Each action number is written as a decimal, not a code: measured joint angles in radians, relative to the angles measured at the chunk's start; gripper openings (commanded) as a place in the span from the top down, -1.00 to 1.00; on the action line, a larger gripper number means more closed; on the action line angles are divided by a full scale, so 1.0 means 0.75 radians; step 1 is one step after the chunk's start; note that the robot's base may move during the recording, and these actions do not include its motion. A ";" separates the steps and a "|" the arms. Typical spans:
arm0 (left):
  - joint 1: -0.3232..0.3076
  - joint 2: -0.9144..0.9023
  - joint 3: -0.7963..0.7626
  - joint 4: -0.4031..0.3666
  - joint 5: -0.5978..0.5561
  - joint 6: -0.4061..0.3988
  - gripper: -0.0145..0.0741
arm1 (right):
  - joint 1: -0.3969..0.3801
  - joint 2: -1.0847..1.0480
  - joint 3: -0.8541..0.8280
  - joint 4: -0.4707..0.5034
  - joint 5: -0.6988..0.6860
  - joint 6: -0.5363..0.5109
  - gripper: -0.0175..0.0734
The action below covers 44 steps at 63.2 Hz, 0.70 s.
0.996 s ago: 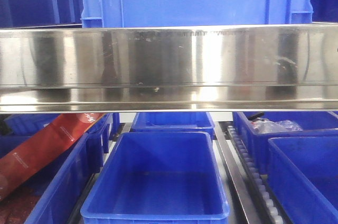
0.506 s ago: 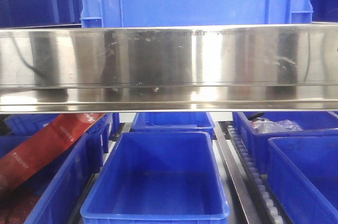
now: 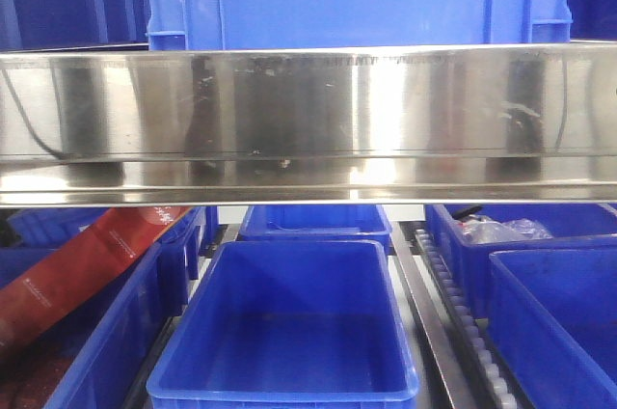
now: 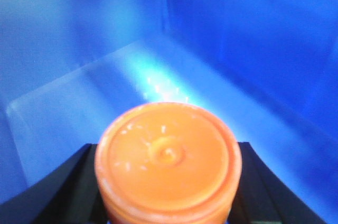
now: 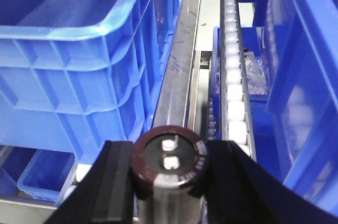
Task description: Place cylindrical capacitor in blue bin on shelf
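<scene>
Progress: I hold capacitor (image 4: 168,163) clamped in L gripper (image 4: 168,184) inside blue bin (image 4: 253,39); release pending. R gripper (image 5: 170,179) clamps dark cylinder (image 5: 170,158).

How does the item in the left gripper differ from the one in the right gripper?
The orange cylinder has a plain end with a central bump; the dark brown cylinder shows two silver terminals. The orange one faces into a blue bin; the brown one faces a steel rail. Both sit end-on between black fingers.
</scene>
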 measured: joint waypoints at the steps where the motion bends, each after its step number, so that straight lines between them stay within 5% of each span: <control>1: 0.000 0.000 -0.003 0.000 0.000 0.000 -0.44 | 0.000 0.000 0.000 0.000 -0.002 0.000 0.97; 7: 0.000 0.000 -0.037 -0.005 0.024 -0.002 -0.57 | 0.000 0.000 0.000 0.000 -0.002 0.000 0.97; 21: 0.000 -0.034 -0.160 -0.027 0.177 -0.008 -0.48 | 0.000 0.000 0.000 0.000 -0.006 0.000 0.97; 36: 0.006 -0.183 -0.199 -0.029 0.419 -0.034 0.58 | 0.000 -0.006 0.000 0.000 -0.006 0.000 0.97; 44: 0.015 -0.278 -0.182 -0.017 0.561 -0.059 0.92 | 0.000 -0.031 0.000 0.000 -0.006 0.000 0.97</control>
